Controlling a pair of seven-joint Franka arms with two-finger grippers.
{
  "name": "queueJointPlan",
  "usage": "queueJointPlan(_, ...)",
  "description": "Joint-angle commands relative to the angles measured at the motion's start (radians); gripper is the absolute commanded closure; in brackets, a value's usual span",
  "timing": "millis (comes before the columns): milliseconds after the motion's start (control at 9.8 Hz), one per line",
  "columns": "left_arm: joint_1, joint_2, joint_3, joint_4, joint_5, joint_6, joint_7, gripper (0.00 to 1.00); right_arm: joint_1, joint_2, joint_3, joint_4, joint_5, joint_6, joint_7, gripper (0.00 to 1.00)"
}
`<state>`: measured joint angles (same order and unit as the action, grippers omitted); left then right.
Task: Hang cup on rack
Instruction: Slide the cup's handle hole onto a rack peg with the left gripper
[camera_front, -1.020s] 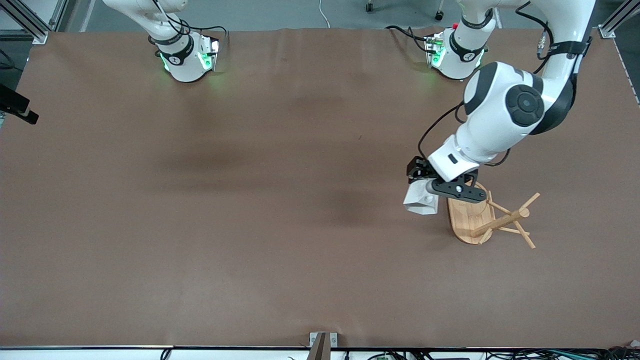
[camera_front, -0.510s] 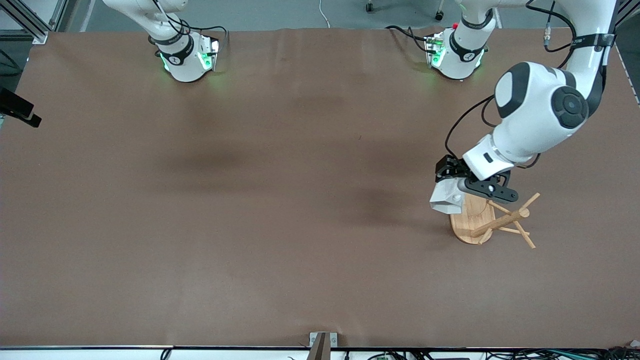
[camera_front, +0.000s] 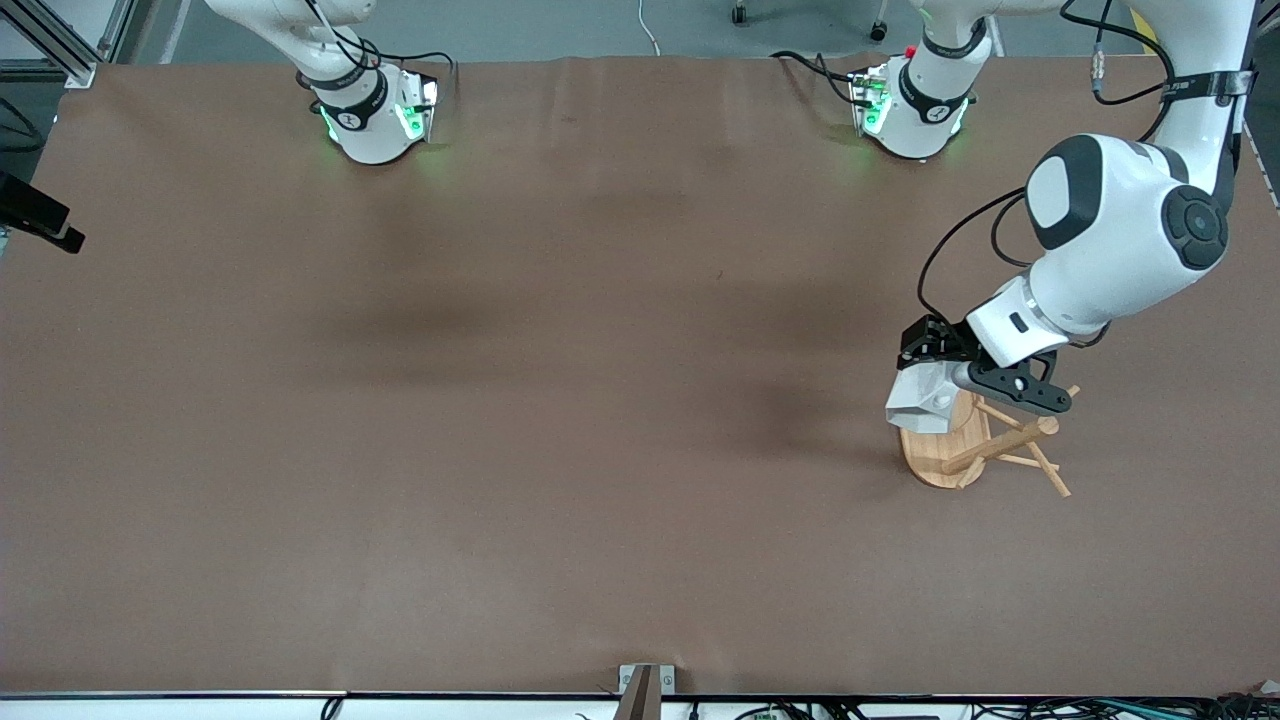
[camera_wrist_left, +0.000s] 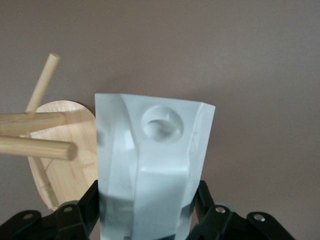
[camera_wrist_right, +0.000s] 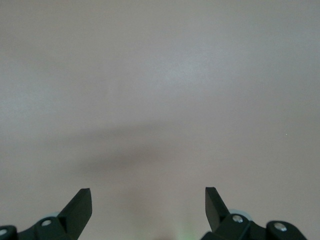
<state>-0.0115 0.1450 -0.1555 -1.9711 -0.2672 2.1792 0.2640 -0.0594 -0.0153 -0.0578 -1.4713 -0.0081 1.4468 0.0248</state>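
Note:
The white faceted cup (camera_front: 922, 402) hangs in the air, pinched at its narrow end by my left gripper (camera_front: 945, 376), which is shut on it. Its wide mouth points away from the wrist, and the round-holed tab (camera_wrist_left: 162, 123) faces the wrist camera. The cup is over the edge of the bamboo rack's oval base (camera_front: 935, 458), beside the central post and pegs (camera_front: 1010, 440). In the left wrist view the cup (camera_wrist_left: 155, 160) sits between the black fingers (camera_wrist_left: 86, 201), with two pegs (camera_wrist_left: 37, 148) close alongside. My right gripper (camera_wrist_right: 148, 200) is open over bare brown table.
The brown table (camera_front: 560, 400) stretches wide around the rack. Both arm bases (camera_front: 372, 115) stand along the edge farthest from the front camera. A black part (camera_front: 38, 222) juts in at the right arm's end of the table.
The left arm has carried the cup toward the left arm's end of the table, from beside the rack's base to over its edge. The right gripper stays open.

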Motion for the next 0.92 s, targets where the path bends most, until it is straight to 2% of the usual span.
queueJointPlan(0, 0.013, 0.013, 0.02, -0.029, -0.02, 0.01, 0.081, 1.0, 0.007, -0.003, -0.013, 0.0, -0.012, -0.011, -0.005, 0.0)
queueJointPlan(510, 0.013, 0.048, 0.056, -0.018, -0.096, 0.019, 0.147, 1.0, 0.006, -0.003, -0.014, 0.0, -0.01, -0.022, -0.005, 0.0)
queueJointPlan(816, 0.013, 0.05, 0.077, -0.009, -0.098, 0.019, 0.161, 0.99, 0.004, -0.003, -0.014, 0.0, -0.01, -0.026, -0.005, 0.0)
